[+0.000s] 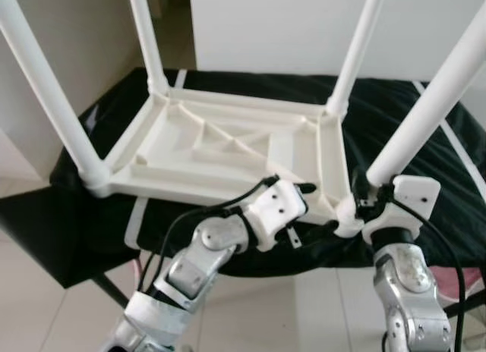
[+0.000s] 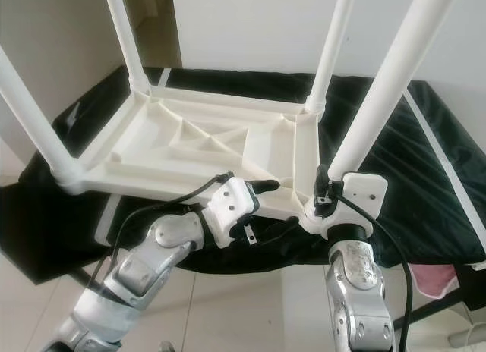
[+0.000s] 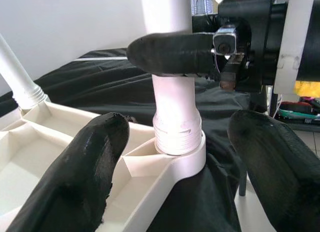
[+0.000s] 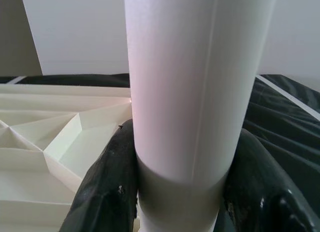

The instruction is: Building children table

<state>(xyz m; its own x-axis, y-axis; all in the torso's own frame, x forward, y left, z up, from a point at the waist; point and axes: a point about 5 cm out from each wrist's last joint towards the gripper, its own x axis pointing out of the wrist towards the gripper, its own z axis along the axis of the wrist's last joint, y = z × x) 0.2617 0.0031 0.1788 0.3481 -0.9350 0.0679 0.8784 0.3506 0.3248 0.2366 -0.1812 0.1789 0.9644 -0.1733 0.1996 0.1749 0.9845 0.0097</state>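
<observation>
Both grippers sit at the near right corner of the upside-down table (image 1: 228,151). Right gripper (image 4: 182,192) has its black rubbery fingers (image 4: 107,187) pinched around the smooth white round leg (image 1: 425,117) just above its threaded socket. Left gripper (image 3: 185,162) is spread wide, one finger on each side of that socket. White ribbed plastic table lies on a glossy black sheet (image 1: 395,109). No readable writing.
</observation>
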